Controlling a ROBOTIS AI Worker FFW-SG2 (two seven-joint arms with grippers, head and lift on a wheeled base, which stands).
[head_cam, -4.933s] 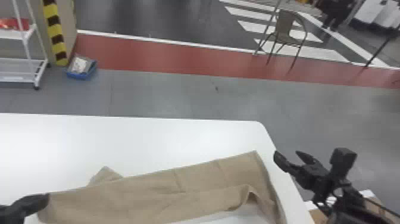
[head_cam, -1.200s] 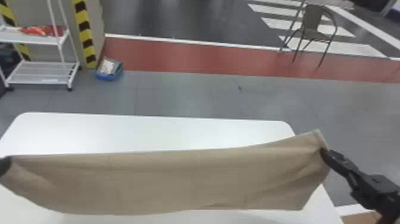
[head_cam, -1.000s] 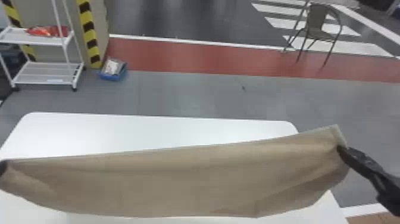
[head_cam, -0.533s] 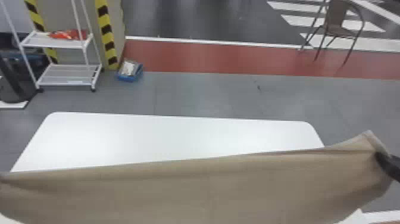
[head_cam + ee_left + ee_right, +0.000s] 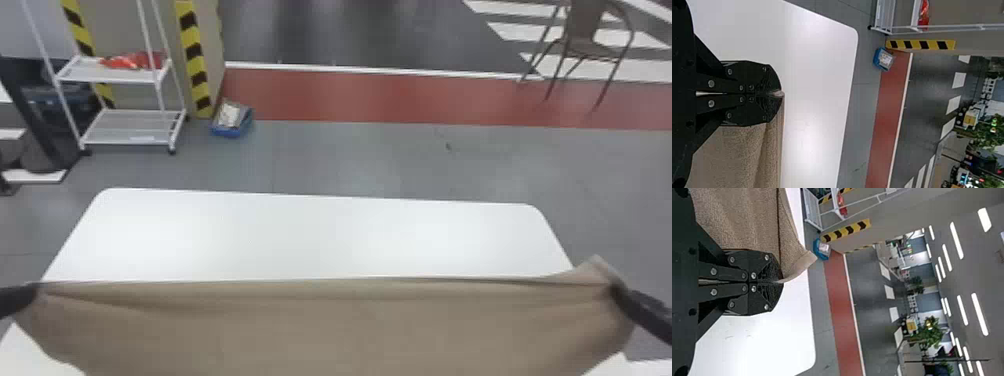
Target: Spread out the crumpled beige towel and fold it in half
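The towel (image 5: 350,325) has risen, ends (both) between fingers (image 5: 642,311).

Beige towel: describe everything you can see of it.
The beige towel is plain cloth with a nubby, woven-looking surface. It is stretched between the left claw and the right claw, each shut on its upper edge near an end. That edge runs almost straight; shallow creases spread from both grips, and a small flap sticks out beyond the right one. It hides part of the white table.
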